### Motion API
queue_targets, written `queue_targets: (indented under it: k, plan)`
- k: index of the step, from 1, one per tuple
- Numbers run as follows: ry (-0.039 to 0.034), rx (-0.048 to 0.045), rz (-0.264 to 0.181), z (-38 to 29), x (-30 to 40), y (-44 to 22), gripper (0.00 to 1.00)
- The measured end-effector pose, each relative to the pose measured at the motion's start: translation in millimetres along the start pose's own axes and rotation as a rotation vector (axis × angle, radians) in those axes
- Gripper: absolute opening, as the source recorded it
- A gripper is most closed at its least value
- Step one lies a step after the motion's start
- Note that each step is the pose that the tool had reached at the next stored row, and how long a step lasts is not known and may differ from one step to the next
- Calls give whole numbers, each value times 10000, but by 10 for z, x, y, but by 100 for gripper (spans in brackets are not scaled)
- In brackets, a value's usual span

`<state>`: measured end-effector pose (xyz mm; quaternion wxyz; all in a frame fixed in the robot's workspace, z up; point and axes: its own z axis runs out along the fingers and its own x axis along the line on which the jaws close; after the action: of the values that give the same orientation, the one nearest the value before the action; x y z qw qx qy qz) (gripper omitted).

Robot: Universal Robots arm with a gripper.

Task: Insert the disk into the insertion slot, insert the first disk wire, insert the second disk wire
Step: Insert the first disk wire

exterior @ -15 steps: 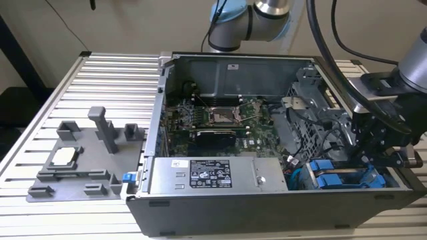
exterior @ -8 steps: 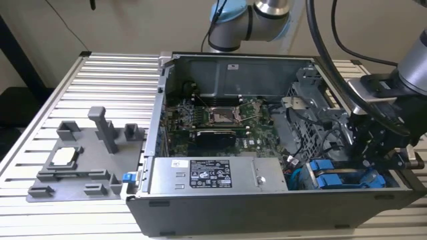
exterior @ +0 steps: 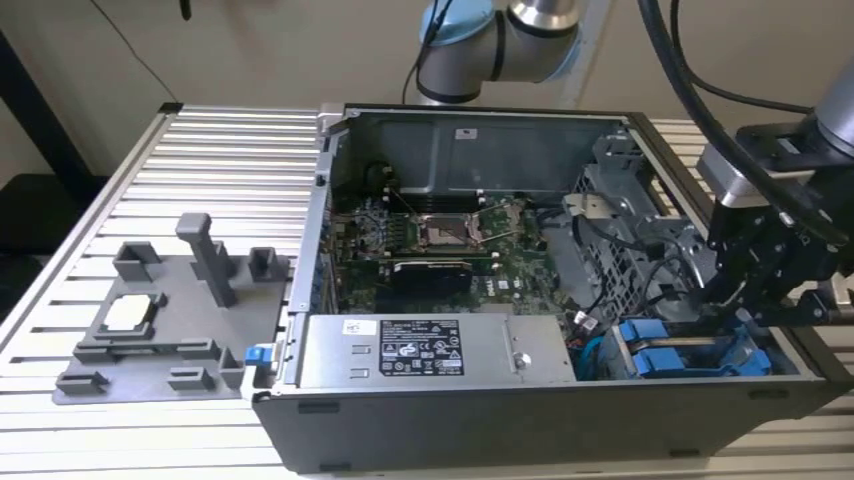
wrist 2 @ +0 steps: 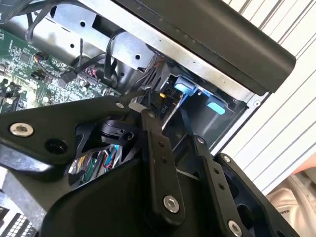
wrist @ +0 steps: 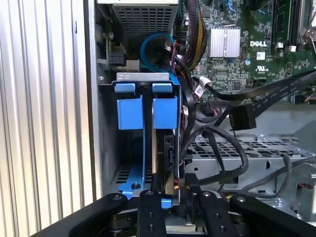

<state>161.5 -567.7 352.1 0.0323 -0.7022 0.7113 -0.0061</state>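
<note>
The gripper [exterior: 727, 300] was down inside the open computer case [exterior: 534, 425], at the corner on the exterior view's right. In both wrist views its two black fingers [wrist: 150, 210] were close together. They seemed to straddle the disk in its blue frame.

The disk [wrist: 165, 148] sat in the insertion slot [wrist: 143, 76], a grey metal cage by the case wall. Its blue frame stood up on edge (the dark side of the disk showed below the blue tab). The gripper [wrist: 176, 192] was right at the near end of the disk. Just beside the disk stood another blue carrier [wrist: 129, 106].

The case lay on a silver table [exterior: 200, 140]. A grey tray [exterior: 147, 345] lay well apart from the gripper, on the exterior view's left.
</note>
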Motion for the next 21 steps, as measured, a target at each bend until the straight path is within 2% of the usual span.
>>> queue_targets:
  k: [15, 21]
  plan:
    - [34, -49, 0, -478, -18, -26, 33]
    - [41, -53, 0, -487, -24, -27, 33]
